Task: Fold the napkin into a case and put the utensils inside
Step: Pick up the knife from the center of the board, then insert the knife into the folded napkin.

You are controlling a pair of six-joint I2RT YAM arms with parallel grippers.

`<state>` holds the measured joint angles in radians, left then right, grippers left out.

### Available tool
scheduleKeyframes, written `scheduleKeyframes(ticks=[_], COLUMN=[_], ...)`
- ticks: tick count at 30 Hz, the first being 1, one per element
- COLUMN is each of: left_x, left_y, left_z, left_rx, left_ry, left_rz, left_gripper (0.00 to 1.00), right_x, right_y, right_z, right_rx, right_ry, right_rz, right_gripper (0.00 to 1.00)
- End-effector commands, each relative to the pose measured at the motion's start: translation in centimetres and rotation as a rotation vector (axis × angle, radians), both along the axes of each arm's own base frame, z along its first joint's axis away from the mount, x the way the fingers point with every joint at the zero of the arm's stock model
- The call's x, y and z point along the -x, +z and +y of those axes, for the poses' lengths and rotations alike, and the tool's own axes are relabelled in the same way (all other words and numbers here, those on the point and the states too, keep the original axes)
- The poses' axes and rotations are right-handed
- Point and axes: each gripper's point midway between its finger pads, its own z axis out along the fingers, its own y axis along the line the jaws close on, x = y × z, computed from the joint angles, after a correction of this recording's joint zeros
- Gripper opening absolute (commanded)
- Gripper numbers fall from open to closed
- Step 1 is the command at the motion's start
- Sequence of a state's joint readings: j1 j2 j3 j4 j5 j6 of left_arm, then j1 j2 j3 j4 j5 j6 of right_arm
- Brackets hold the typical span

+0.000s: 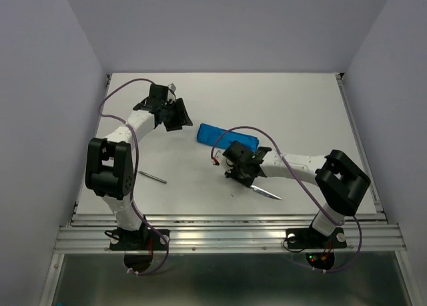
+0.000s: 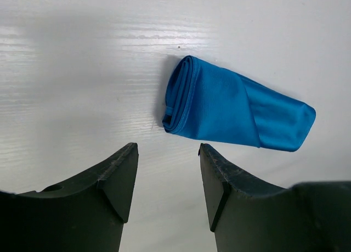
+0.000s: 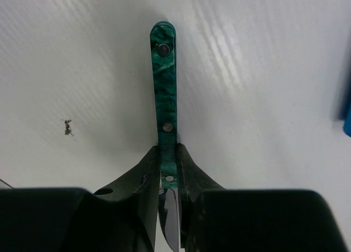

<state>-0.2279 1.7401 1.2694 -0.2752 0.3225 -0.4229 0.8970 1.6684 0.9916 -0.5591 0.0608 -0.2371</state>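
One case [image 1: 227, 137] of layered blue cloth lies on the bench [image 1: 300, 99], its folded, layered end turned toward the left hand [image 1: 175, 114]. Both utensils are outside it. The left hand [image 2: 167, 153] stands just off that end, its fingers set well apart with only bare bench between them and nothing in their hold. On the near side of the case, the right hand [image 1: 241, 169] is clamped on the knife [image 1: 265, 192]. In its wrist view the fingers [image 3: 149, 169] press both sides of the teal-green handle [image 3: 164, 87] close to where the blade begins. The handle points away from the hand and the blade runs back beneath it. Whether the knife is clear of the bench I cannot tell. The grey utensil [image 1: 152, 177] lies flat well to the near left of the case, one end hidden under the left arm. A small dark speck [image 3: 68, 127] sits on the bench left of the handle. In all: one case, two utensils, two hands.
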Motion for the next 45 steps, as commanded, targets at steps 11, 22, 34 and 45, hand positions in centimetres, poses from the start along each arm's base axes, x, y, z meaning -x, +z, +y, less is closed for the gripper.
scheduleKeyframes(ticks=[11,22,34,45], left_x=[-2.1,-3.6,-4.1,-4.0], left_y=[0.0,-2.5,-3.9,-4.5], left_z=[0.8,0.3,-0.1,-1.1], left_rx=[-0.004,0.001,0.004,0.043], left_ry=[-0.019,-0.013,-0.032,-0.059], left_rz=[0.004,0.062,0.089,0.109], left_gripper=[0.60,0.60,0.59,0.59], right_x=[-10.0,-15.8,-17.9,-18.2], right_y=[8.7,9.5,5.6,2.9], right_z=[-0.6,-2.5,0.0,0.3], right_rx=[-0.134,-0.028,0.022,0.061], right_ry=[-0.107,-0.083,-0.027,-0.028], right_rz=[-0.299,-0.272,-0.136,-0.079], right_gripper=[0.01,0.01,0.01,0.01])
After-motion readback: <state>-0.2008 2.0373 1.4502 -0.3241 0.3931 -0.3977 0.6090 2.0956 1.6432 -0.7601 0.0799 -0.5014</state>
